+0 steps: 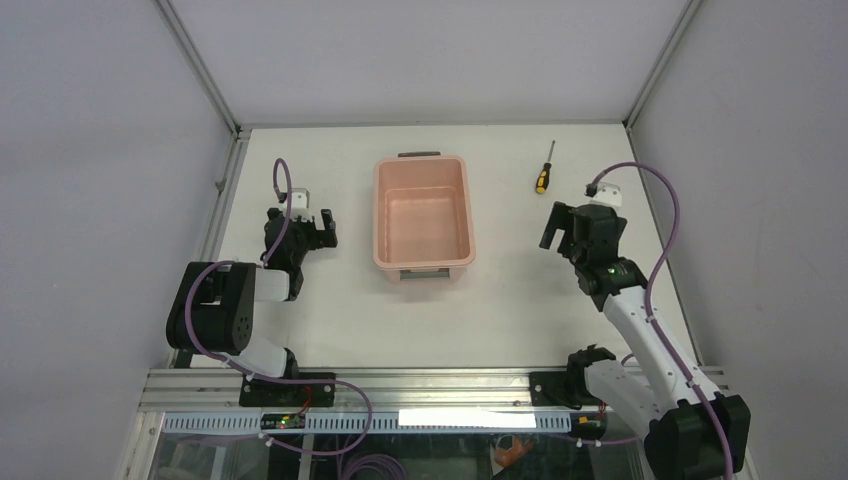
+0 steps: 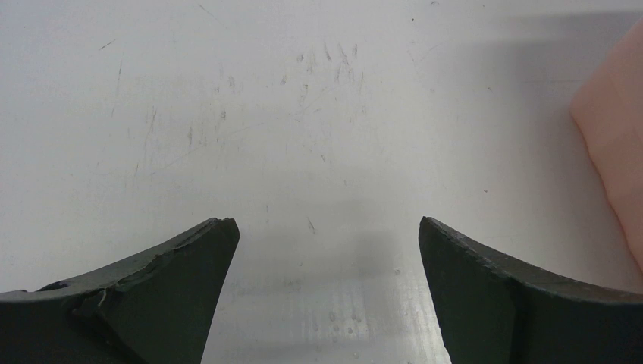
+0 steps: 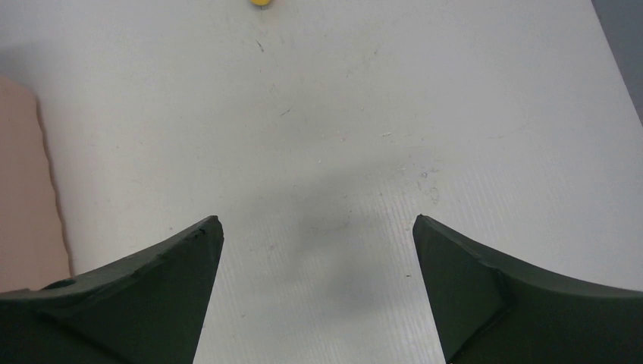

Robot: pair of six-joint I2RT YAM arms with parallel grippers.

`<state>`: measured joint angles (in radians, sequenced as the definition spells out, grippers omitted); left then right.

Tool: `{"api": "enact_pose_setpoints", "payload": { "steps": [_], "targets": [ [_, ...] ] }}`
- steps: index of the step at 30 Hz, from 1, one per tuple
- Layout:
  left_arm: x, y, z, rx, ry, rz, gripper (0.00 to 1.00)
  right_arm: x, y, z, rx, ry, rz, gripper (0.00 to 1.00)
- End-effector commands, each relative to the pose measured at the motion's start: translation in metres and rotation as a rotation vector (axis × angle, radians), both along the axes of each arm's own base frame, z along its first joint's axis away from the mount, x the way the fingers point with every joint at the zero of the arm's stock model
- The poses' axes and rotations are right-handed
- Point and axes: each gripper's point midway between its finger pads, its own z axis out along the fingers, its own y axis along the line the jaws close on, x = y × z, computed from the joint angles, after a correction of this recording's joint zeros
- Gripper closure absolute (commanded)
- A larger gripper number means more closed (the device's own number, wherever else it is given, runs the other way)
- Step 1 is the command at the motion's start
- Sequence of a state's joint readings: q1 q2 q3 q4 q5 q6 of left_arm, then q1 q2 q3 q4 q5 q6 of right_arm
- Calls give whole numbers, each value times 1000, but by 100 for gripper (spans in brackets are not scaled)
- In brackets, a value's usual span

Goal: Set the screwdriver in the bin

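The screwdriver (image 1: 543, 172), with a yellow-orange and black handle and thin shaft, lies on the white table at the back right, right of the bin. Only its yellow handle end (image 3: 261, 3) shows at the top edge of the right wrist view. The salmon-pink bin (image 1: 423, 255) stands in the middle, with nothing in it; its wall shows in the left wrist view (image 2: 618, 144) and the right wrist view (image 3: 23, 197). My right gripper (image 1: 563, 228) is open and empty, a little nearer than the screwdriver. My left gripper (image 1: 312, 222) is open and empty, left of the bin.
The table is walled by white panels with metal frame posts (image 1: 200, 70) at the back corners. A metal rail (image 1: 420, 382) runs along the near edge by the arm bases. A purple cable (image 1: 668, 215) loops beside the right arm.
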<state>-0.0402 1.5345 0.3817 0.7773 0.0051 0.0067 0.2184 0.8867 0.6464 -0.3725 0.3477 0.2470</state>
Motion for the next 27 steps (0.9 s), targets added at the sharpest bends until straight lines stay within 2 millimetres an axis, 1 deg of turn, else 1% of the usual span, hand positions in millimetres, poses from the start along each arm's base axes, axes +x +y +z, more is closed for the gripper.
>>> {"api": "enact_pose_setpoints", "payload": {
  "steps": [1, 3, 6, 7, 8, 9, 10, 11, 12, 16, 18, 19, 21, 24, 25, 26, 27],
  "targets": [
    [5, -5, 17, -19, -56, -8, 1, 23, 1, 64, 52, -139, -47, 1],
    [5, -5, 17, -19, -55, -7, 1, 32, 10, 77, 49, -121, 3, 1],
    [5, -5, 17, -19, -56, -8, 1, 51, 12, 88, 12, -32, 24, 1],
    [4, -5, 17, -19, -55, -7, 1, 59, 10, 88, 19, 6, 8, 1],
    [5, -5, 17, -19, -56, -8, 1, 68, 11, 90, 30, 36, 8, 1],
    [5, -5, 17, -19, -56, -8, 1, 82, 12, 96, 41, 50, 8, 1],
    [5, -5, 17, -19, -56, -7, 1, 95, 11, 94, 46, 79, -2, 1],
    [4, -5, 17, -19, -55, -8, 1, 110, 10, 83, 45, 130, -10, 1],
    [5, -5, 17, -19, -55, -8, 1, 124, 9, 77, 45, 160, -21, 1],
    [5, -5, 17, -19, -55, -8, 1, 177, 9, 58, 76, 249, -18, 1],
    [5, -5, 17, -19, -56, -8, 1, 199, 10, 41, 90, 289, -14, 1],
    [5, -5, 17, -19, -55, -8, 1, 212, 8, 39, 94, 288, -20, 1],
    [5, -5, 17, -19, -56, -9, 1, 229, 2, 20, 95, 327, -35, 1],
    [5, -5, 17, -19, -56, -8, 1, 249, 1, -8, 112, 383, -37, 1],
    [4, -5, 17, -19, -55, -8, 1, 252, 2, -26, 120, 423, -34, 1],
    [5, -5, 17, -19, -55, -8, 1, 257, 2, -26, 118, 421, -31, 1],
    [5, -5, 17, -19, -56, -7, 1, 261, 1, -42, 109, 445, -33, 1]
  ]
}}
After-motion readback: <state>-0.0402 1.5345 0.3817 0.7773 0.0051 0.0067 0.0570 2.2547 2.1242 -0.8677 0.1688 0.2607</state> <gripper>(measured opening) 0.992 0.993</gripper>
